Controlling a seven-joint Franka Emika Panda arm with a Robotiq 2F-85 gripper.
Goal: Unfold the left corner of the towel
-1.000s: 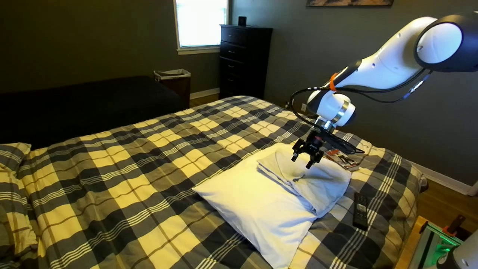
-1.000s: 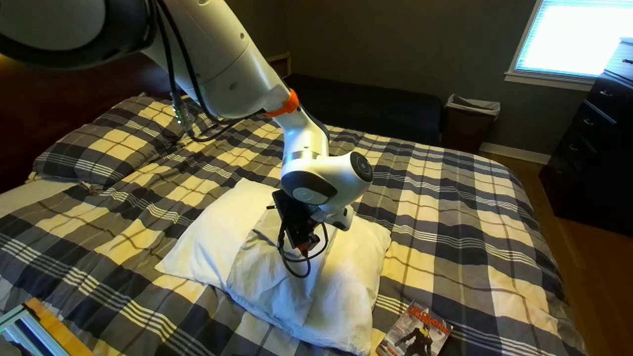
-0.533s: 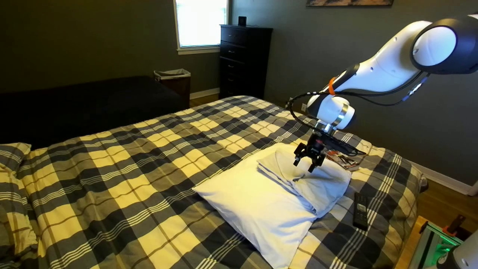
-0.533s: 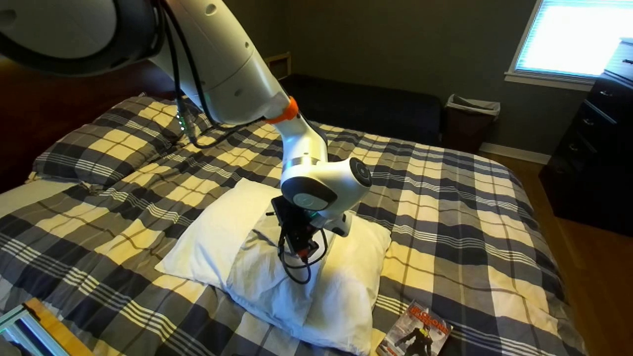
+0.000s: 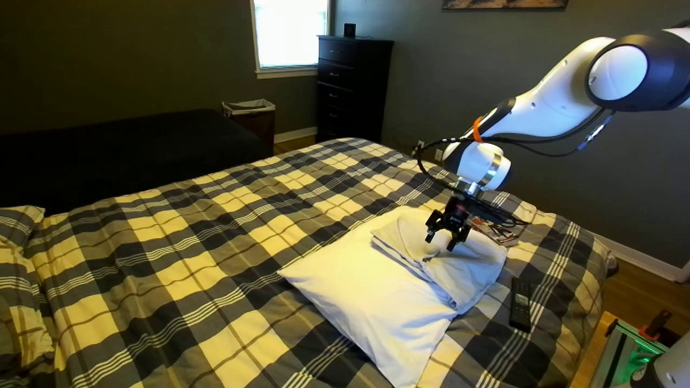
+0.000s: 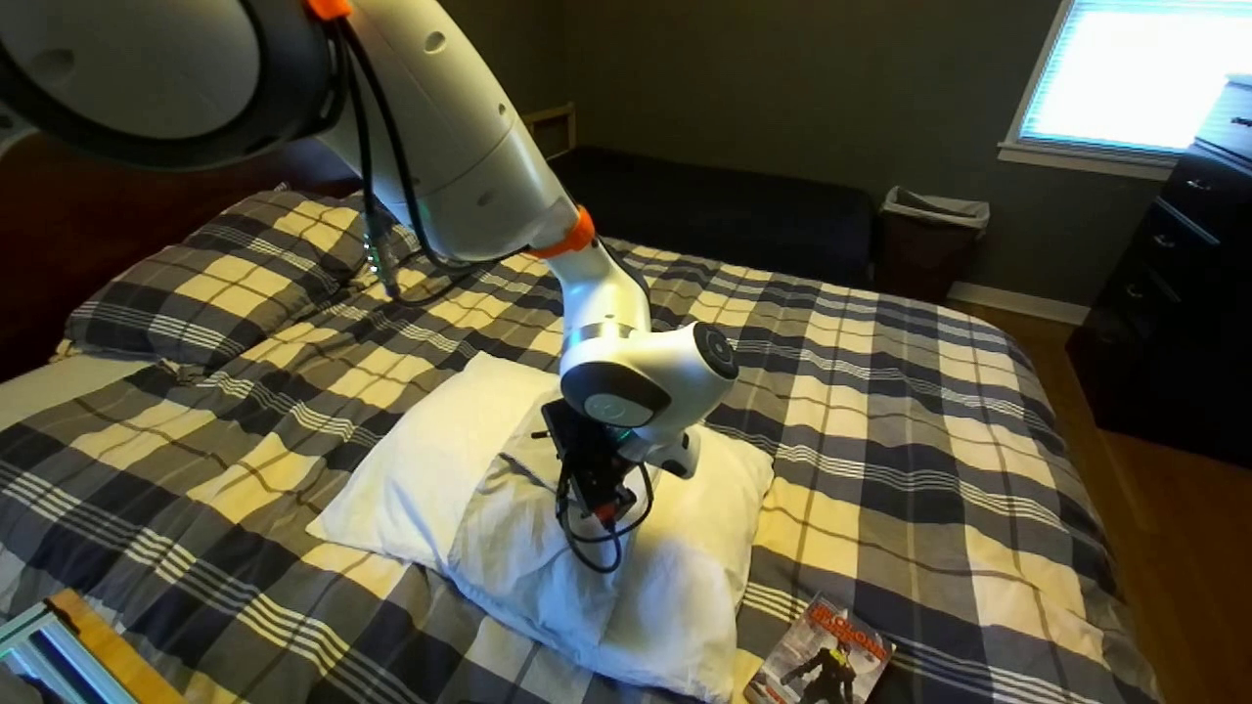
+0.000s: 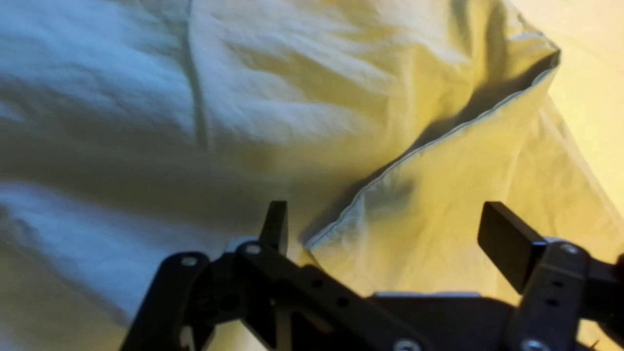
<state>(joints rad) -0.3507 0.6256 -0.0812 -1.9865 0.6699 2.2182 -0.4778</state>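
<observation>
The white towel [image 5: 356, 285] lies on the plaid bed in both exterior views, including this exterior view [image 6: 421, 469]. A rumpled layer [image 5: 469, 269] of the same fabric is folded over part of it. My gripper [image 5: 440, 243] hangs just above this layer, pointing down. In the wrist view my gripper [image 7: 385, 219] is open, with its fingers wide apart and nothing held. A folded corner with a hemmed edge [image 7: 360, 195] lies between the fingers, its tip close to the left finger [image 7: 276, 226]. In an exterior view the wrist [image 6: 646, 381] hides the fingertips.
The plaid bedcover [image 5: 178, 269] spreads around the towel. A black remote [image 5: 521, 304] lies beside it. A magazine [image 6: 827, 655] lies near the towel's corner. Plaid pillows [image 6: 225, 284] are at the headboard. A wood-edged stand [image 5: 593, 350] is at the bed's side.
My gripper has come down a little toward the folded layer and stayed open. The towel has not visibly moved.
</observation>
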